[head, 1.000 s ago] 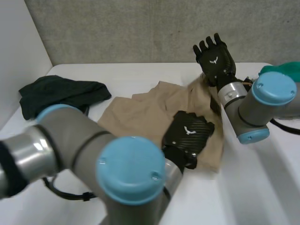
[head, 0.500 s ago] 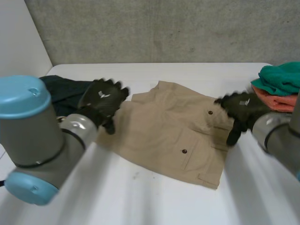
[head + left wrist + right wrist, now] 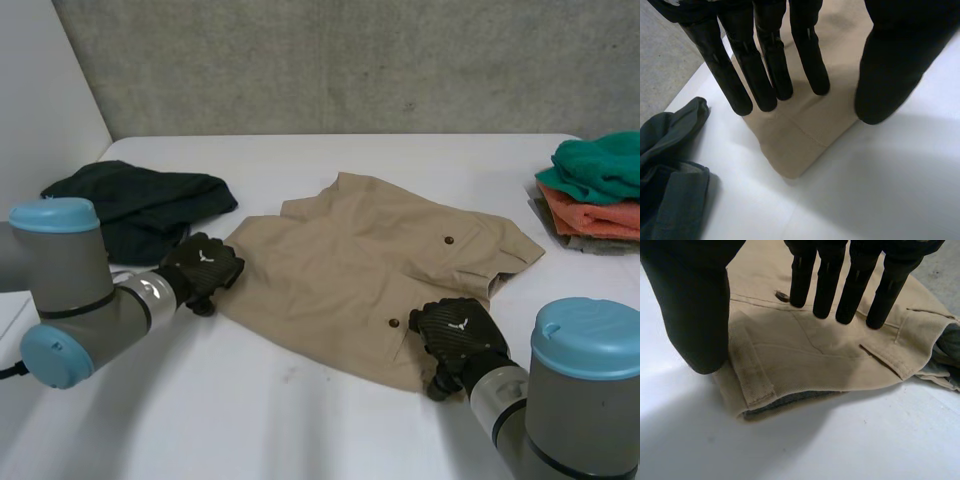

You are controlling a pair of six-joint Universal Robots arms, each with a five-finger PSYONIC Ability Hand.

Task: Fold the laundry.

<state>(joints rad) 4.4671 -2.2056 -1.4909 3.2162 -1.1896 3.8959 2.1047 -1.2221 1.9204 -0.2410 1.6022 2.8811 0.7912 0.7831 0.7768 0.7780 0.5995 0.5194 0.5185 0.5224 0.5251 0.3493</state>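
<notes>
Dark garment near tan shorts

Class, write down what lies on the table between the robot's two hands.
The beige shorts lie spread across that stretch, as the head view shows: the left hand is at one corner, the right hand at another, by a buttoned pocket.

A bare test lab — white table, rough grey concrete wall behind.
</notes>
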